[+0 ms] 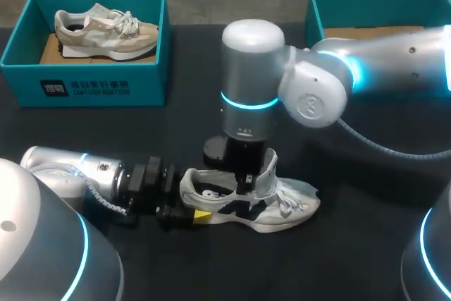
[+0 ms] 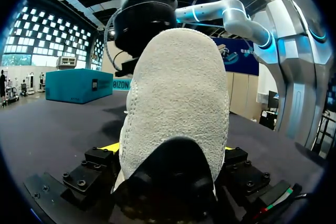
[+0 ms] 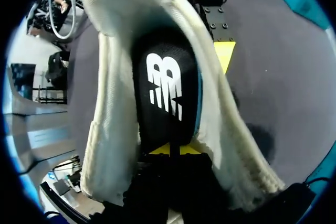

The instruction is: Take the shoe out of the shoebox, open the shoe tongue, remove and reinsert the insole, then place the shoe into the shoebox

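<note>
Two of the task's steps looked finished. The white shoe (image 1: pixel 282 202) was out of its box and stood on its sole on the dark table (image 1: pixel 366 244). Its tongue (image 1: pixel 266 170) was pulled up and forward over the laces, leaving the mouth wide open. The insole step seemed to be in hand, though I could not tell whether the black insole (image 3: pixel 168 87) was coming out or going back in. Putting the shoe back in the box was not yet done.

The left arm lay low along the table behind the shoe's heel, with its wrist level. The left gripper (image 1: pixel 187 215) clamped the heel from both sides, one yellow tip against each flank. I judged that it was steadying the shoe.

The right arm stretched over from the shoe's toe side and bent at the elbow, so its last link stood upright above the mouth. The right gripper (image 1: pixel 243 180) pointed straight down inside the shoe. Its yellow tips were pressed almost together on the near end of the insole, which lay along the inside between the shoe's walls.

The teal shoebox (image 1: pixel 331 5) stood well beyond the shoe's toe, partly behind the right arm. A second teal box (image 1: pixel 84 86), well beyond the heel, held a beige shoe (image 1: pixel 106 32).
</note>
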You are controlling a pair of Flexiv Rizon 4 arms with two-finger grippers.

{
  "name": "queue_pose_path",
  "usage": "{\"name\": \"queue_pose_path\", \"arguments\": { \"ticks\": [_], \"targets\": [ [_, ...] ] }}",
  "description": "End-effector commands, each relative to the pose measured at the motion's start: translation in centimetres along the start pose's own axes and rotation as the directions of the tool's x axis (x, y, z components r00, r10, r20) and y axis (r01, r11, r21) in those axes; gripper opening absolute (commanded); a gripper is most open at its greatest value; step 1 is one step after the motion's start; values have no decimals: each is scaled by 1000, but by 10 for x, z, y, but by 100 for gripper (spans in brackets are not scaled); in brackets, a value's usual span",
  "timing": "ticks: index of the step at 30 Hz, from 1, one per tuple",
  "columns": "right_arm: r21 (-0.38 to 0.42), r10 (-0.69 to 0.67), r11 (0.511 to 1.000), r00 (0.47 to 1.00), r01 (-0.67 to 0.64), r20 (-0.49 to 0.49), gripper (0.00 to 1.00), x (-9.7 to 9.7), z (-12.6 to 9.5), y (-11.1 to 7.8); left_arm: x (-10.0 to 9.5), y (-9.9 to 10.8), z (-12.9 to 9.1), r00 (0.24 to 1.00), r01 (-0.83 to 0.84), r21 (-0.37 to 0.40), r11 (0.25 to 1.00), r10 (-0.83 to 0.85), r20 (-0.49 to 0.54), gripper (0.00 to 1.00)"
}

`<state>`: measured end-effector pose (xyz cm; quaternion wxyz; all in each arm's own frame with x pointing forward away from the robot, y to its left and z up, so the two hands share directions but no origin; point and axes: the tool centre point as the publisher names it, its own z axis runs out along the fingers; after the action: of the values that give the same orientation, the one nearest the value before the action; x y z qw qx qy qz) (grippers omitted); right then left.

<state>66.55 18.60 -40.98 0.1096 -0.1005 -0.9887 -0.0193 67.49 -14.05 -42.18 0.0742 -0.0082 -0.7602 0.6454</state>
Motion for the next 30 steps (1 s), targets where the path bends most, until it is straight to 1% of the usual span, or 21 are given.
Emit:
{"name": "queue_pose_path", "arguments": {
  "ticks": [1, 8, 11, 15, 17, 23, 30],
  "targets": [
    [-84, -18, 996, 996, 26, 92, 0, 26, 13, -7, -1, 1, 1, 1000, 2, 0, 1000, -2, 1, 0],
    [-159, -74, 981, 973, 110, 218, 0, 31, -15, -8, -1, 1, 1, 1000, 2, 0, 1000, -2, 1, 0],
    [-222, -102, 961, 956, 166, 274, 0, 30, -22, -9, -1, 1, 1, 1000, 2, 0, 1000, -2, 1, 0],
    [-304, -122, 924, 931, 233, 343, 0, 27, -27, -11, -1, 1, 1, 1000, 2, 0, 1000, -2, 1, 0],
    [-321, -122, 915, 925, 244, 359, 0, 25, -29, -12, -1, 1, 1, 1000, 2, 0, 1000, -2, 1, 0],
    [-395, -134, 862, 894, 318, 427, 0, 23, -34, -16, -1, 1, 1, 1000, 2, 0, 1000, -2, 1, 0],
    [-448, -124, 820, 875, 356, 467, 0, 23, -36, -22, -1, 1, 1, 1000, 2, 0, 1000, -2, 1, 0]
  ]
}}
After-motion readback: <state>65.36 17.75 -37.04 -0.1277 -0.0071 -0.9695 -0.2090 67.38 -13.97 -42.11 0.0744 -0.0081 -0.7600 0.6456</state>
